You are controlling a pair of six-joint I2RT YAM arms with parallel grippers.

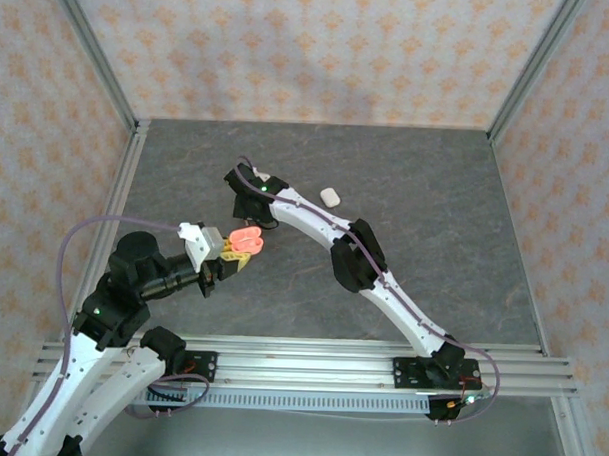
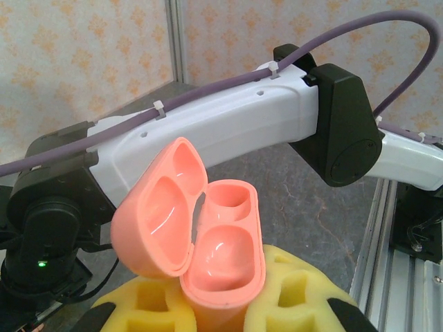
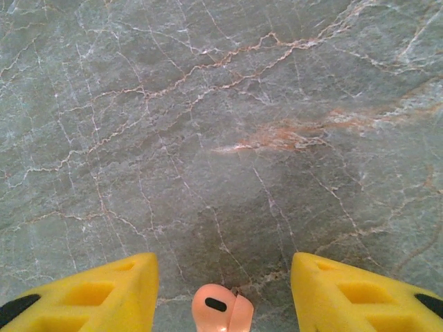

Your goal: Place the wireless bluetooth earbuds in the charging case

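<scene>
My left gripper [image 2: 218,294] is shut on the coral charging case [image 2: 221,249], its yellow foam fingers [image 2: 294,297] pressing the case's lower body from both sides. The lid [image 2: 163,214] is swung open to the left and both wells look empty. From the top, the case [image 1: 247,237] hangs well above the table in the left gripper [image 1: 238,252]. My right gripper [image 3: 223,277] is open, fingers [image 3: 118,290] wide apart, low over the table. A coral-red earbud [image 3: 220,309] sits between them at the frame's bottom edge, touching neither finger. The other earbuds are out of view.
A small white pebble-like case [image 1: 330,197] lies on the grey marbled table [image 1: 435,213] behind the right arm's forearm [image 1: 315,220]. The right wrist [image 1: 254,186] reaches just behind the coral case. Patterned walls enclose three sides; an aluminium rail [image 1: 310,353] runs along the near edge.
</scene>
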